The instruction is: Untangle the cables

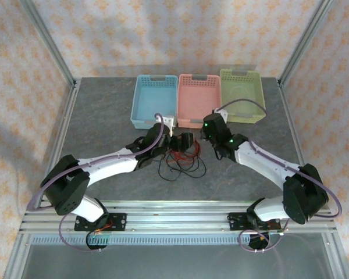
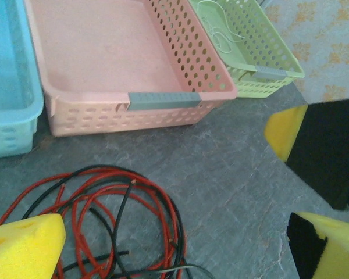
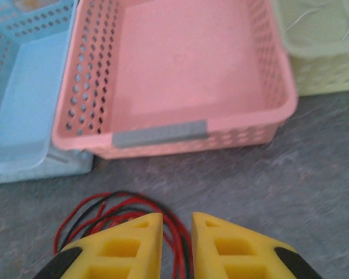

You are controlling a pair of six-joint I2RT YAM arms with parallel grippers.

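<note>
Yellow fingers (image 3: 125, 247) of the right gripper (image 3: 176, 247) sit closest to the lens in the right wrist view. They stand close together with just a narrow slit between them. Red and black strands of the cables (image 3: 113, 212) run beneath them and show through that slit, but I cannot tell whether any strand is clamped there. Past the fingertips the loops lie on the grey table (image 3: 314, 174), just short of the front wall of the pink basket (image 3: 238, 136), which has a blue basket (image 3: 23, 168) just beside it on one side and a green basket (image 3: 326, 75) on the other. The left gripper (image 2: 174, 250) is wide open, its yellow fingers (image 2: 23, 247) far apart at the bottom corners of the left wrist view. The red and black coil lies on the table beneath and beside its left-hand finger, near the pink basket's front wall. A thin whitish wire (image 2: 221, 26) lies curled on the floor of the green basket, well apart from the coil. From above, the three baskets stand in a row along the far edge of the table, blue, pink and green from left to right. The cable heap lies near the middle of the table, just in front of the pink basket, with black loops trailing toward the near edge. The left arm (image 1: 104, 165) and the right arm (image 1: 267, 165) reach in from the near edge, and their wrists are apart, the left by the far left side of the heap and the right to the right of it.
</note>
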